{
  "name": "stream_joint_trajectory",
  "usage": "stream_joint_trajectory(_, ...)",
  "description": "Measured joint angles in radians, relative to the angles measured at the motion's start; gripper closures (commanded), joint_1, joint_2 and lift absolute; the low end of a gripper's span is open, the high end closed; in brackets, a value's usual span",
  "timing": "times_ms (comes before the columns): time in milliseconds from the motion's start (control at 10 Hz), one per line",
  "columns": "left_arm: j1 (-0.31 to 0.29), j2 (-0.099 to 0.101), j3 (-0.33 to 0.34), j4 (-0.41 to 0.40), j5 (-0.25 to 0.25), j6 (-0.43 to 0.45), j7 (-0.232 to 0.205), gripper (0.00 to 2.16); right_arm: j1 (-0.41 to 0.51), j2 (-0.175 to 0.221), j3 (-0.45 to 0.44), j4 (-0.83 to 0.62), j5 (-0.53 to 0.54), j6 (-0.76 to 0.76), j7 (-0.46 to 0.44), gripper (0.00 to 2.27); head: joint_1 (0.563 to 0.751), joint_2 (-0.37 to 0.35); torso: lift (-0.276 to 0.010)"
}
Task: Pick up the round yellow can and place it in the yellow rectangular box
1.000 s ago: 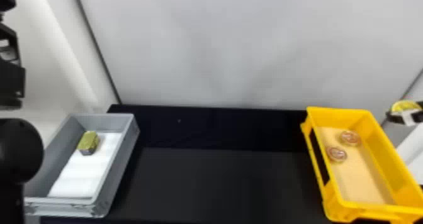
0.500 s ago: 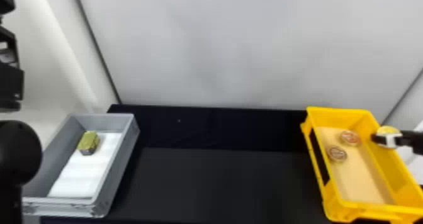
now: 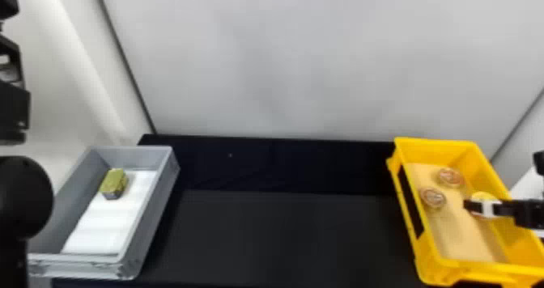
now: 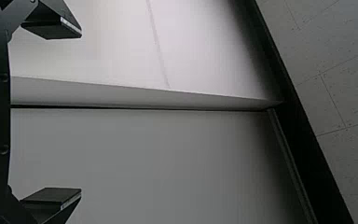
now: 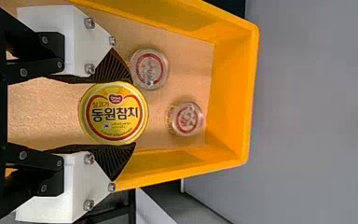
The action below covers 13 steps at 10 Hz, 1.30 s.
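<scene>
The left arm [image 3: 24, 198] is at the side, fingers [image 4: 51, 30] apart. The grey box [image 3: 161, 194] has a greenish block [image 3: 114, 181] in it. The yellow box [image 3: 437, 151] has two round tubs [image 3: 433, 197]. Over its floor, the right gripper [image 3: 485, 207] squeezes the yellow can [image 3: 483, 195]; I can't tell if it touches bottom.

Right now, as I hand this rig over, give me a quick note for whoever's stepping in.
Right gripper: closed on the round yellow can, within the yellow box's outline; can't tell whether the can touches the bottom.
Left gripper: open, empty, parked at the left.
Also in the yellow box: two small round containers.
Grey box at the left: a gold-topped block.
Done: can grasped and brought to the box.
Left: set it down, release, withdraw.
</scene>
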Motion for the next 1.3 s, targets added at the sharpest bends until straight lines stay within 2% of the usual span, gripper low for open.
stream_joint_trajectory(1100, -0.003, -0.001, -0.005, 0.0, 0.0, 0.004, -0.001, 0.09, 0.028, -0.002, -0.002, 0.113, -0.069, -0.009, -0.027, 0.63, 0.694, 0.054, -0.003)
stream_joint_trajectory(1300, -0.003, -0.001, -0.004, 0.0, 0.0, 0.004, -0.001, 0.09, 0.029, -0.003, 0.001, 0.106, -0.072, -0.01, -0.049, 0.13, 0.694, 0.054, -0.003)
